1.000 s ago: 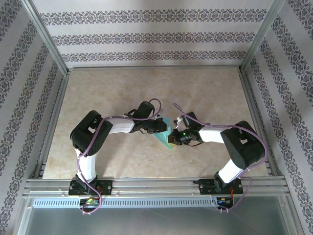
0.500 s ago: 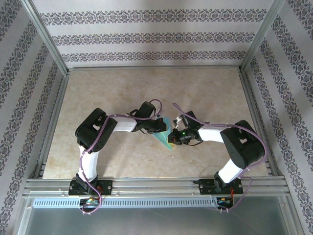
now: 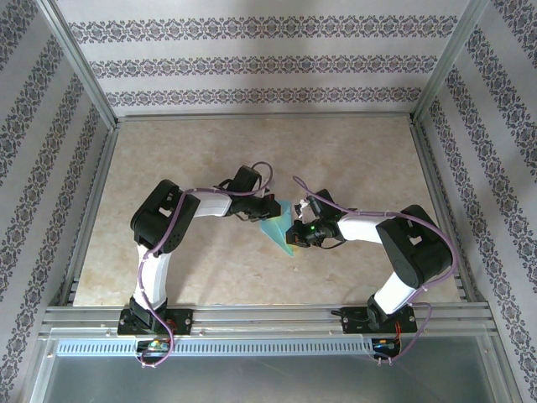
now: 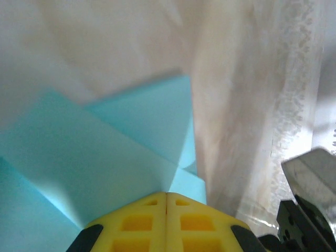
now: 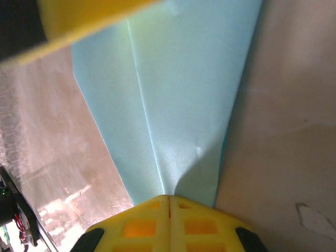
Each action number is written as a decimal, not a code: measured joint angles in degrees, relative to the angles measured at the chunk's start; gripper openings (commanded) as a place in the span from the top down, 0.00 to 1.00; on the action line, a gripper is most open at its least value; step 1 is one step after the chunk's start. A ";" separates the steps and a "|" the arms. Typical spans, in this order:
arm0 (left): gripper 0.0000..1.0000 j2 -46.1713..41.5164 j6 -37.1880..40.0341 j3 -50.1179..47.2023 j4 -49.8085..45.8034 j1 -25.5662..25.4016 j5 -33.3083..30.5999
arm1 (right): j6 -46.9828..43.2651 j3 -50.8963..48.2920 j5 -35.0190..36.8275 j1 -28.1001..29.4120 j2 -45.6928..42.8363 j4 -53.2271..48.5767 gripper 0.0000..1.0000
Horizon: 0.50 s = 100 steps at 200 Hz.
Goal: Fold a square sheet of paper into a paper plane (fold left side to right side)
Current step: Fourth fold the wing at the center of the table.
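Left gripper (image 4: 167, 195): closed, sliding over sheet of paper (image 4: 105, 152).
Right gripper (image 5: 169, 198): closed on its narrow end.
Room: table (image 3: 352, 159) open toward frame top.

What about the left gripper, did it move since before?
Yes, the left gripper crept slightly toward the back wall, away from the near rail.

The blue paper (image 3: 279, 228) is sitting near the middle of the table (image 3: 361, 159). It is folded into a long pointed shape, its tip pointing toward the table's near edge. A crease is running down its length.
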 measured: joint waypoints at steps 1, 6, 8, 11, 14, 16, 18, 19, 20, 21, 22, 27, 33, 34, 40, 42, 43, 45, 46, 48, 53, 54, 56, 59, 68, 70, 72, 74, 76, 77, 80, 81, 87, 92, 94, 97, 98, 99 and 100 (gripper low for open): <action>0.99 0.04 0.04 0.09 -0.04 0.07 0.02 | 0.00 0.00 0.04 0.00 0.00 0.00 1.00; 0.99 0.35 0.37 0.68 -0.42 0.61 0.02 | 0.00 0.00 0.11 0.02 -0.02 0.00 1.00; 0.99 0.50 0.52 0.92 -0.59 0.85 -0.02 | 0.00 0.02 0.11 0.02 -0.02 0.00 1.00; 0.99 0.68 0.76 1.36 -0.83 1.25 -0.09 | 0.00 0.09 0.11 0.02 -0.02 0.00 1.00; 0.99 0.87 0.98 1.70 -1.03 1.62 -0.26 | 0.00 0.11 0.09 0.02 -0.02 -0.02 1.00; 0.99 0.98 1.14 1.99 -1.18 1.88 -0.33 | 0.00 0.11 0.11 0.02 -0.02 -0.02 1.00; 0.99 1.14 1.33 2.25 -1.29 2.14 -0.46 | 0.00 0.13 0.11 0.02 -0.02 -0.04 1.00; 0.99 1.18 1.38 2.36 -1.31 2.23 -0.52 | 0.00 0.13 0.11 0.02 -0.02 -0.04 1.00; 0.99 1.29 1.49 2.54 -1.38 2.43 -0.63 | 0.00 0.13 0.11 0.02 -0.02 -0.04 1.00; 0.99 1.33 1.57 2.62 -1.42 2.54 -0.70 | 0.00 0.13 0.11 0.02 -0.02 -0.04 1.00; 0.99 1.46 1.66 2.84 -1.51 2.71 -0.76 | 0.00 0.13 0.11 0.02 -0.02 -0.04 1.00; 0.99 1.84 1.99 3.52 -1.73 3.39 -1.01 | 0.00 0.13 0.11 0.02 -0.02 -0.04 1.00; 0.99 2.25 2.25 4.24 -1.92 4.15 -1.14 | 0.00 0.15 0.11 0.02 -0.02 -0.07 1.00; 0.99 2.38 2.36 4.44 -1.97 4.37 -1.16 | 0.00 0.15 0.11 0.02 -0.02 -0.07 1.00; 0.99 2.78 2.60 5.07 -2.16 5.09 -1.09 | 0.00 0.17 0.11 0.02 -0.02 -0.07 1.00; 0.99 2.91 2.64 5.29 -2.27 5.33 -1.05 | 0.00 0.15 0.11 0.02 -0.02 -0.07 1.00; 0.99 2.97 2.69 5.42 -2.38 5.42 -1.03 | 0.00 0.15 0.13 0.02 -0.02 -0.04 1.00; 0.99 3.06 2.80 5.57 -2.43 5.62 -0.96 | 0.00 0.17 0.13 0.02 -0.02 -0.04 1.00; 0.99 3.10 2.84 5.62 -2.49 5.66 -0.96 | 0.00 0.17 0.11 0.02 -0.02 -0.04 1.00; 0.99 3.21 2.91 5.81 -2.56 5.84 -0.94 | 0.00 0.20 0.13 0.02 -0.02 -0.04 1.00; 0.99 3.45 3.17 6.25 -2.80 6.21 -0.90 | 0.00 0.24 0.13 0.09 -0.02 -0.04 1.00; 0.99 3.50 3.23 6.29 -2.82 6.25 -0.90 | 0.00 0.24 0.15 0.09 -0.02 -0.04 1.00; 0.99 3.58 3.32 6.45 -2.93 6.34 -0.85 | 0.00 0.26 0.22 0.11 -0.02 -0.02 1.00; 0.99 3.69 3.43 6.67 -3.04 6.45 -0.81 | 0.00 0.26 0.31 0.13 -0.02 -0.02 1.00; 0.99 3.87 3.82 7.13 -3.43 6.73 -0.85 | 0.02 0.26 0.42 0.13 -0.02 0.02 1.00; 0.99 3.87 3.96 7.21 -3.48 6.82 -0.92 | 0.02 0.26 0.42 0.13 -0.02 0.00 1.00; 0.99 3.91 4.07 7.28 -3.48 6.86 -0.96 | 0.00 0.26 0.42 0.13 -0.04 0.00 1.00; 0.99 3.93 4.31 7.34 -3.48 6.95 -1.14 | 0.02 0.26 0.42 0.13 -0.07 0.00 1.00; 0.99 3.93 4.42 7.43 -3.56 7.04 -1.20 | 0.02 0.26 0.42 0.13 -0.07 0.00 1.00; 0.99 3.96 4.46 7.45 -3.56 7.06 -1.22 | 0.02 0.26 0.42 0.13 -0.07 0.00 1.00; 0.99 3.96 4.70 7.56 -3.65 7.21 -1.38 | 0.02 0.26 0.46 0.13 -0.11 0.00 1.00; 0.99 3.96 4.83 7.63 -3.74 7.32 -1.42 | 0.02 0.26 0.48 0.15 -0.13 0.00 1.00; 0.98 3.96 5.22 7.87 -4.09 7.63 -1.92 | 0.02 0.26 0.55 0.26 -0.20 0.00 1.00; 0.98 3.96 5.73 8.04 -4.31 8.00 -2.51 | 0.02 0.26 0.74 0.37 -0.26 0.00 1.00; 0.98 3.91 5.99 8.11 -4.42 8.17 -2.73 | 0.00 0.26 0.85 0.39 -0.33 0.00 1.00; 0.98 3.87 6.23 8.20 -4.55 8.35 -2.99 | 0.02 0.26 0.98 0.39 -0.37 -0.02 1.00; 0.98 3.85 6.38 8.22 -4.61 8.48 -3.10 | 0.02 0.26 0.98 0.39 -0.39 -0.02 1.00; 0.98 3.85 6.47 8.24 -4.66 8.57 -3.17 | 0.02 0.24 1.01 0.39 -0.42 -0.02 1.00; 0.98 3.82 6.56 8.24 -4.72 8.61 -3.30 | 0.02 0.24 1.05 0.39 -0.42 -0.02 1.00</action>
